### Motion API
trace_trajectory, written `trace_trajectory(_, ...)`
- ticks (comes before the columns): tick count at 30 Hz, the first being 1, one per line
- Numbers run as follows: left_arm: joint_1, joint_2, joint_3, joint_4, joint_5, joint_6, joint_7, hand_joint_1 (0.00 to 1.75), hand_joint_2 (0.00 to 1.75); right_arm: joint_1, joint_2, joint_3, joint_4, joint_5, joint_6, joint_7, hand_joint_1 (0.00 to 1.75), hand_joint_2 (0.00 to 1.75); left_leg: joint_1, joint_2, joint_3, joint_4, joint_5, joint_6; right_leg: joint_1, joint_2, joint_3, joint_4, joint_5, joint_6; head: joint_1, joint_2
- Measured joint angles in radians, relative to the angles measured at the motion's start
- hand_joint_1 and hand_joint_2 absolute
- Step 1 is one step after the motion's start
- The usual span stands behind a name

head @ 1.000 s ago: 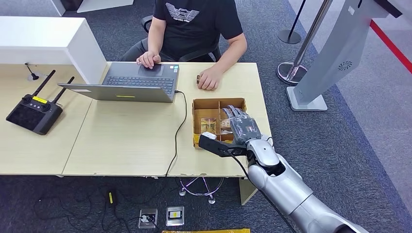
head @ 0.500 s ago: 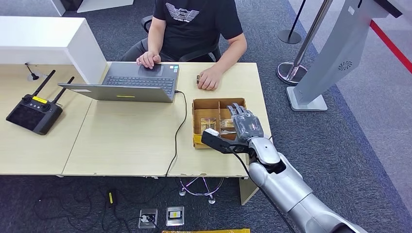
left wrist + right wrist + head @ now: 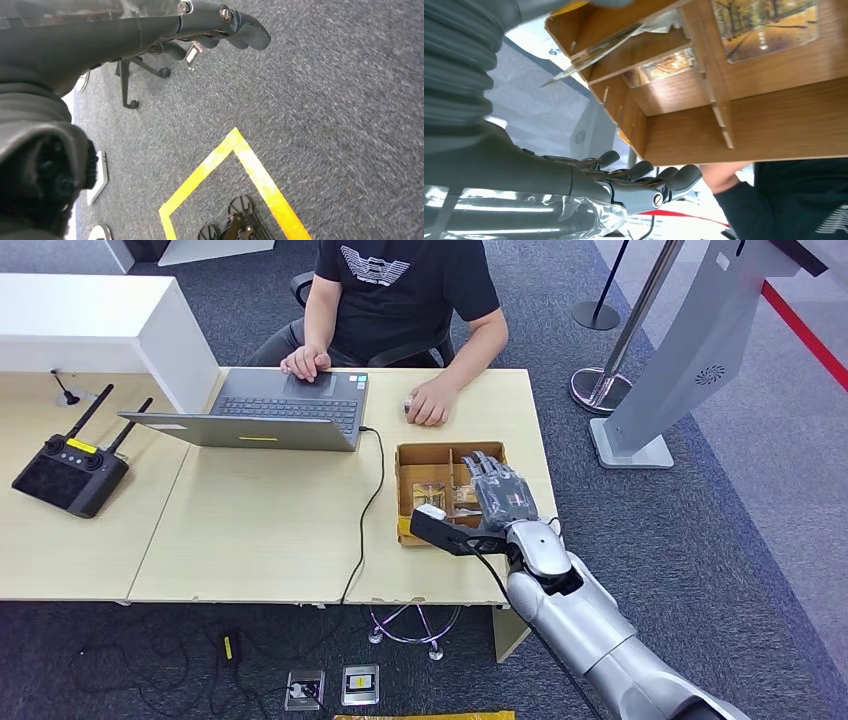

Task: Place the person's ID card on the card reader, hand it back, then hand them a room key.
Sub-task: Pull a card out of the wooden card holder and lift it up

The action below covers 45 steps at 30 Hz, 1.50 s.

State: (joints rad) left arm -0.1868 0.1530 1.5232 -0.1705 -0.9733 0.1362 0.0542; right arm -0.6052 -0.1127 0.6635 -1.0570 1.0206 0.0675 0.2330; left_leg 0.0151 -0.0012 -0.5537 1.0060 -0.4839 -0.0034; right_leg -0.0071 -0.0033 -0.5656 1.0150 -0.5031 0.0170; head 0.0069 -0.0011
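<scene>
Head view: right hand (image 3: 505, 502) hovering, fingers slightly curled and holding nothing, over the box (image 3: 418, 456) on the worktop (image 3: 260, 520). Right wrist view: cards (image 3: 766, 27) lying in its compartments. Left wrist view: left hand (image 3: 210, 22), fingers curled, hanging over carpet (image 3: 325, 100).

Right hand (image 3: 634, 185) over divided box (image 3: 744, 125), cards (image 3: 766, 25) inside.

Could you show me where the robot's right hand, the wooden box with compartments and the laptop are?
right hand (image 3: 505, 498), head view, on the back of the hand.
wooden box (image 3: 424, 452), head view, on its far rim.
laptop (image 3: 290, 408), head view, on its keyboard.
</scene>
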Motion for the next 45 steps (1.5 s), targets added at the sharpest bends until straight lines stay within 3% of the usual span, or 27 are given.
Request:
trace_trajectory(5,0.0,-0.012,0.0,0.0,0.001,0.032,0.0,0.0,0.0,-0.024,0.024,-0.001,0.038,0.026,0.009,-0.043,1.75,1.75,0.0,0.0,0.0,0.0,0.0,0.0,0.0,0.0,0.0,0.0,0.0,0.0,0.0,0.0)
trace_trajectory(16,0.0,-0.025,0.0,0.0,0.001,0.037,0.002,0.0,0.0,-0.04,0.045,-0.001,0.081,0.029,0.009,-0.051,1.75,1.75,0.0,0.0,0.0,0.0,0.0,0.0,0.0,0.0,0.0,0.0,0.0,0.0,0.0,0.0)
trace_trajectory(17,0.0,-0.025,0.0,0.0,0.001,0.04,0.003,0.0,0.0,-0.042,0.047,-0.001,0.086,0.029,0.008,-0.055,1.42,1.75,0.0,0.0,0.0,0.0,0.0,0.0,0.0,0.0,0.0,0.0,0.0,0.0,0.0,0.0)
trace_trajectory(20,0.0,-0.028,0.0,0.0,0.0,0.051,0.009,0.0,0.0,-0.049,0.051,-0.001,0.101,0.026,0.004,-0.073,0.11,1.75,0.0,0.0,0.0,0.0,0.0,0.0,0.0,0.0,0.0,0.0,0.0,0.0,0.0,0.0)
trace_trajectory(21,0.0,-0.028,0.0,0.0,0.0,0.053,0.01,0.0,0.0,-0.05,0.052,-0.001,0.104,0.026,0.003,-0.075,0.0,1.75,0.0,0.0,0.0,0.0,0.0,0.0,0.0,0.0,0.0,0.0,0.0,0.0,0.0,0.0)
trace_trajectory(45,0.0,-0.051,0.0,0.002,-0.013,0.119,0.034,0.0,0.0,-0.098,0.089,0.001,0.224,-0.011,-0.062,-0.132,0.0,1.75,0.0,0.0,0.0,0.0,0.0,0.0,0.0,0.0,0.0,0.0,0.0,0.0,0.0,0.0)
